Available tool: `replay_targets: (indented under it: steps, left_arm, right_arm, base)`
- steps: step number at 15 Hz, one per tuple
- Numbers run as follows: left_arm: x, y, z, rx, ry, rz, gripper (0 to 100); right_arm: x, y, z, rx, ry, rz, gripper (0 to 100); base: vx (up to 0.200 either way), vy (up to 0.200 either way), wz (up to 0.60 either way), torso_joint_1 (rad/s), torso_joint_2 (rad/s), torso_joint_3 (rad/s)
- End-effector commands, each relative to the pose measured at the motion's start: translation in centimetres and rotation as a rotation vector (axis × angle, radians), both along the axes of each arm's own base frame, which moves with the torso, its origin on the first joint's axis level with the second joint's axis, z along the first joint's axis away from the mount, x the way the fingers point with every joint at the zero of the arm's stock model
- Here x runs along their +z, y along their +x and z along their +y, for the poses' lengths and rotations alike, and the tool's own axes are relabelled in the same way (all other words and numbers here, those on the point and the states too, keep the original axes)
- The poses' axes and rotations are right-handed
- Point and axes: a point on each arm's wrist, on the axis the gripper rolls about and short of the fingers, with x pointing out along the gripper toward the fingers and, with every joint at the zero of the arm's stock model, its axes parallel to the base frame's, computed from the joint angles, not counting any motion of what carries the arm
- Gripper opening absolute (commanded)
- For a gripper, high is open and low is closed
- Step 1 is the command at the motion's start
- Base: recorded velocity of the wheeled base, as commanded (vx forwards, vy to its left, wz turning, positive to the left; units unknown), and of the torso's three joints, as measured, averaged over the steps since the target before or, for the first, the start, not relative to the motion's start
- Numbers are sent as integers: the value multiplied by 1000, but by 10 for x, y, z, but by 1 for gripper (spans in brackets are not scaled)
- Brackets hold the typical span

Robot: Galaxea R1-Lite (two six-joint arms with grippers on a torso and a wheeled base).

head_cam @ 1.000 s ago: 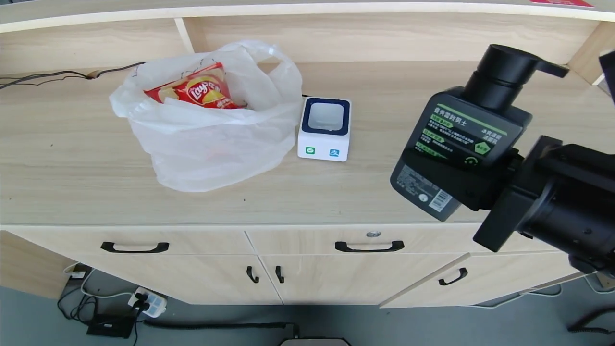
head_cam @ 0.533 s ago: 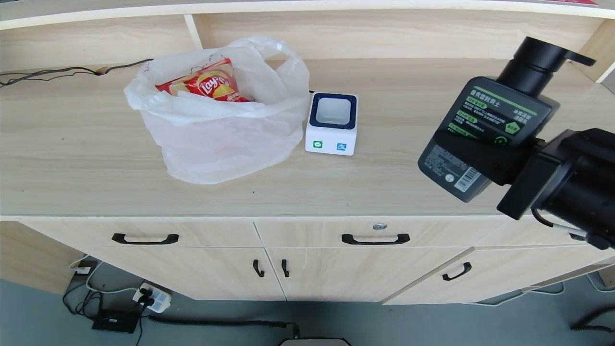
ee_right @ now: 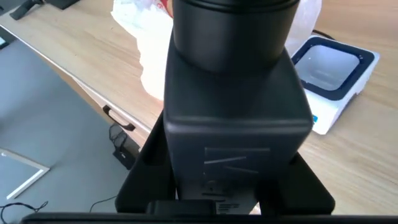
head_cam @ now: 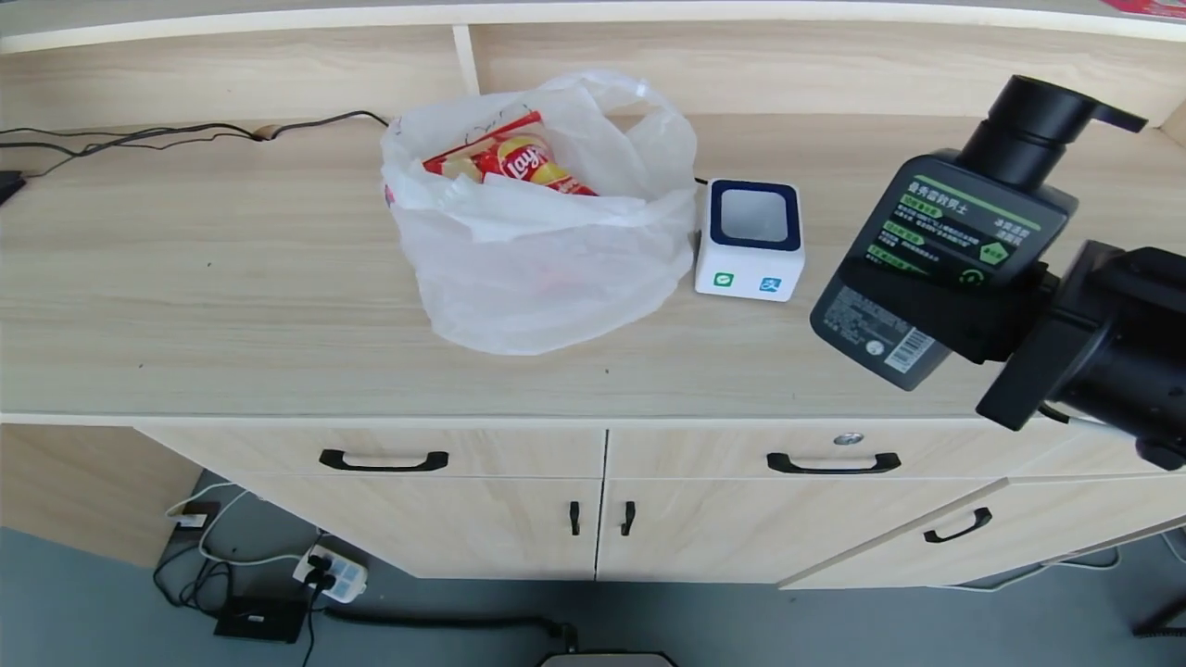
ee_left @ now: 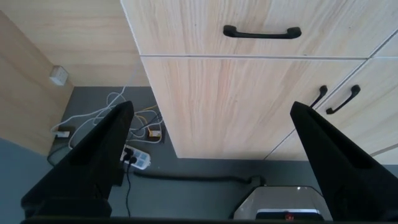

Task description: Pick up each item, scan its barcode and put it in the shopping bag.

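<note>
A black pump bottle [head_cam: 936,259] with green labels and a barcode near its lower end hangs tilted above the counter's front right part. My right gripper [head_cam: 1010,320] is shut on its body. In the right wrist view the bottle [ee_right: 233,118] stands between that gripper's [ee_right: 230,190] two fingers. The white scanner [head_cam: 750,239] with a dark blue rim sits just left of the bottle, also seen as the scanner [ee_right: 329,78]. The white shopping bag [head_cam: 537,269] stands beside the scanner with a red chips packet [head_cam: 519,162] inside. My left gripper [ee_left: 211,162] is open, low in front of the cupboard doors.
The wooden counter [head_cam: 204,306] has free room left of the bag. Black cables [head_cam: 185,134] run along its back left. A raised back shelf [head_cam: 741,56] borders the counter. Drawers and doors with black handles [head_cam: 384,460] lie below, with a power strip [head_cam: 334,576] on the floor.
My body has moved, so the counter and its things slid to the right in the head view. The bottle in my right gripper is now nearer to the scanner than before.
</note>
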Motion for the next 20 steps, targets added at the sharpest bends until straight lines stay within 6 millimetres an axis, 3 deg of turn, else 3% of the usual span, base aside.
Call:
replay_targets:
  steps: [1, 6, 9, 11, 13, 16, 18, 20]
  left_arm:
    - [0, 0, 0, 0, 0, 1, 100]
    - [0, 0, 0, 0, -26, 1, 100]
    - [0, 0, 0, 0, -24, 0, 100]
    - [0, 0, 0, 0, -21, 1, 100]
    - [0, 0, 0, 0, -21, 0, 100]
    - [0, 0, 0, 0, -21, 0, 100]
    - [0, 0, 0, 0, -21, 0, 100]
    - [1, 0, 0, 1, -20, -5, 100]
  right_arm:
    - [-2, 0, -1, -6, -5, 5, 0]
    - [-14, -5, -8, -17, -23, 28, 0]
    - [-15, 0, -18, -74, -25, 30, 0]
    - [-8, 20, -32, -180, -63, -21, 0]
    - [-4, 42, -32, -171, -180, -162, 0]
    - [-25, 102, -26, -224, -266, -408, 0]
    - [-35, 131, -17, -178, -275, -597, 0]
    - [-30, 150, -29, -86, -429, -805, 0]
  base:
    - [0, 200, 0, 2, -2, 2]
    - [200, 80, 0, -3, -1, 2]
    - [0, 0, 0, 0, 0, 0]
    - [0, 0, 0, 0, 0, 0]
    - [0, 0, 0, 0, 0, 0]
    - [0, 0, 0, 0, 0, 0]
    - [0, 0, 0, 0, 0, 0]
    - [0, 0, 0, 0, 0, 0]
